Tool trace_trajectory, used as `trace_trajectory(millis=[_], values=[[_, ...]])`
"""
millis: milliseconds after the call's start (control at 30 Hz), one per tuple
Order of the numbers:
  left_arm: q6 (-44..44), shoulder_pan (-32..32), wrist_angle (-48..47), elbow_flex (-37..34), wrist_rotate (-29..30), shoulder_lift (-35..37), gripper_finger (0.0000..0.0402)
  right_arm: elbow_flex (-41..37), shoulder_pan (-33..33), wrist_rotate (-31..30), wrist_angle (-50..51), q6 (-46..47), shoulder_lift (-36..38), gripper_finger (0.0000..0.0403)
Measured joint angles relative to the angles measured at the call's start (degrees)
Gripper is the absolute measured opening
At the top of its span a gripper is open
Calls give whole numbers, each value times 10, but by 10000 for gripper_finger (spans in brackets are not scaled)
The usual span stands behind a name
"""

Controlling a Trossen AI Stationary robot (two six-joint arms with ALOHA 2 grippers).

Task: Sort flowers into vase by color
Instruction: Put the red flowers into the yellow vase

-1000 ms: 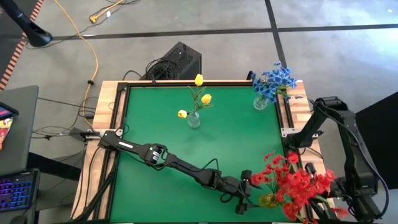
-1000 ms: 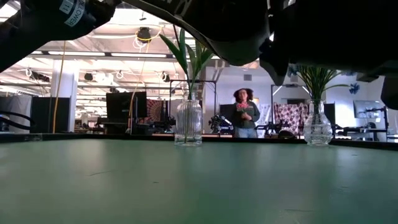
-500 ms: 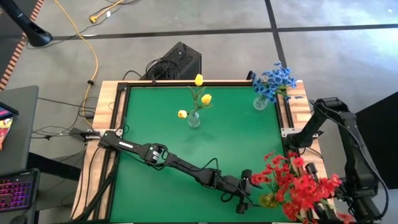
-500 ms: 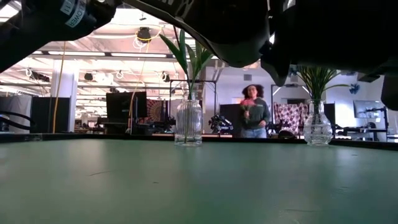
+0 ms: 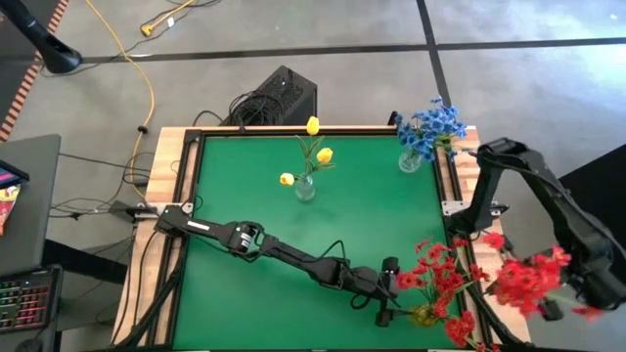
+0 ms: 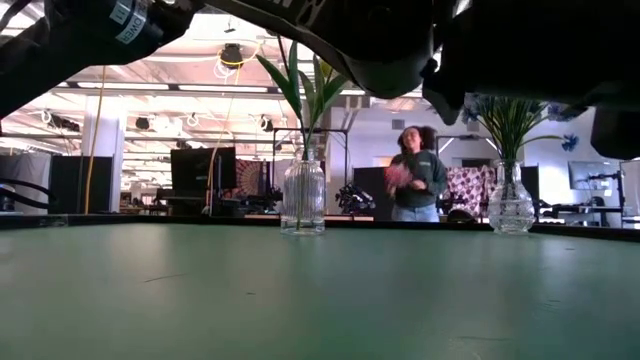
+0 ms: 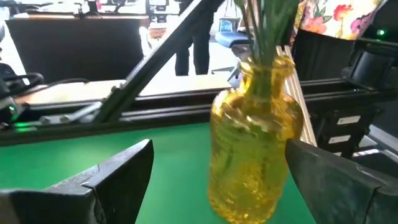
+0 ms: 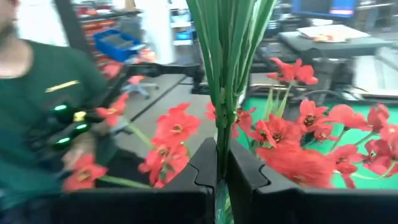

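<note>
Sorting well advanced, judging by how things lie: yellow tulip buds [image 5: 311, 125] already standing in a clear vase [image 5: 305, 188] toward the far middle of the green table [image 5: 245, 205]; blue sprigs [image 5: 430, 127] gathered in a second clear vase [image 5: 409, 160] at the far right corner of that table; a cluster of red blooms [image 5: 435, 269] standing in a yellow glass vase [image 7: 258, 155] near the table's near right edge. Left gripper [image 7: 211, 180] reaching across the table to that yellow vase, fingers spread wide on either side of it, not closed on the glass; whether touching or just beside, cannot tell. Right gripper [image 8: 221, 174] lifted off past the table's right edge, fingers pressed together on a bundle of green stems [image 8: 227, 68], its red sprigs [image 5: 533, 284] hanging in the air well apart from the yellow vase. No loose flowers visible lying on the table. Apparently left to do: bring this last red bunch back over the yellow vase and lower its stems in among the red already there, with the left gripper placed to steady the glass. Beyond the table's far edge, a person [image 6: 415, 185] standing in the room, holding something pinkish.
</note>
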State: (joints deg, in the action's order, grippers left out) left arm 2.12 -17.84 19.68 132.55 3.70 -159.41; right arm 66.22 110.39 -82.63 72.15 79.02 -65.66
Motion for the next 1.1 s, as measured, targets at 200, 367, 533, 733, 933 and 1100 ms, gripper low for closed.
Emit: trace_trajectory(millis=[200,367,533,733,933,1100], values=[[1,12,-7,0,4,9,352,0,87,-4,61,0,62,42],[17,22,-6,0,17,18,352,0,142,15,74,0,83,42],[43,25,9,0,21,18,352,-42,185,9,61,1,76,42],[70,24,8,0,53,17,352,-125,198,-15,55,64,69,42],[114,24,7,0,62,17,352,-187,167,-36,51,107,68,42],[138,24,8,0,62,17,352,-223,140,-63,19,109,68,42]])
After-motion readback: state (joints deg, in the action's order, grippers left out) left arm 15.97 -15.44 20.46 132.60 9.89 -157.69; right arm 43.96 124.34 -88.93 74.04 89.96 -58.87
